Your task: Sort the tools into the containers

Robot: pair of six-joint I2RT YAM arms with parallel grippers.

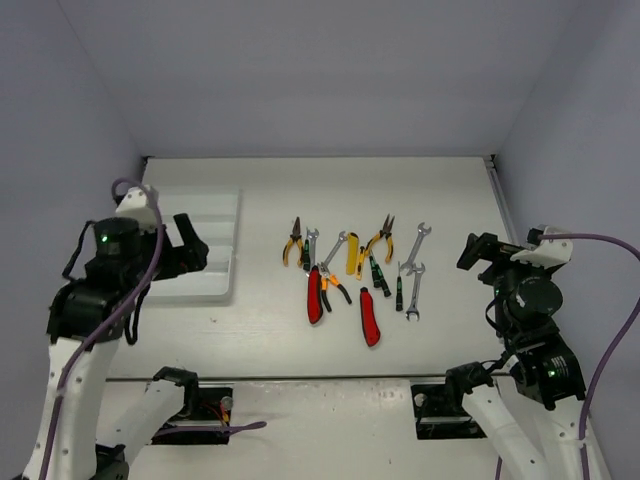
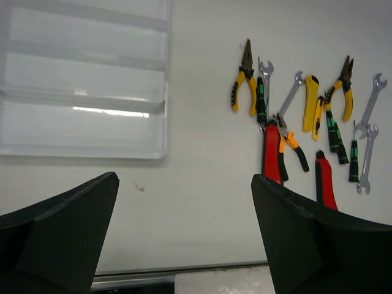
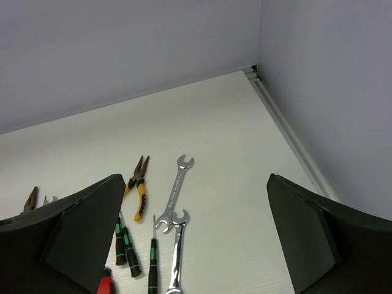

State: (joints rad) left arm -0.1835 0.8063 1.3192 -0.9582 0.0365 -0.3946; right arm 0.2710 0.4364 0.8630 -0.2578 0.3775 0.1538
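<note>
Nothing legible anywhere: no lettering, brand, number or sign to be made out on the small colour-handled hand tools [image 1: 314, 293] or the white rectangular plastic organiser tray [image 1: 220, 225].

The white desk [image 1: 450, 190] carries a white organiser tray [image 1: 220, 240] ahead and left of the left jaws. A cluster of tools [image 1: 352, 255] lies ahead and right of them, including pliers [image 2: 246, 68] and red cutters [image 2: 271, 150]. Silver wrenches [image 3: 175, 190] lie ahead between the right jaws.
</note>
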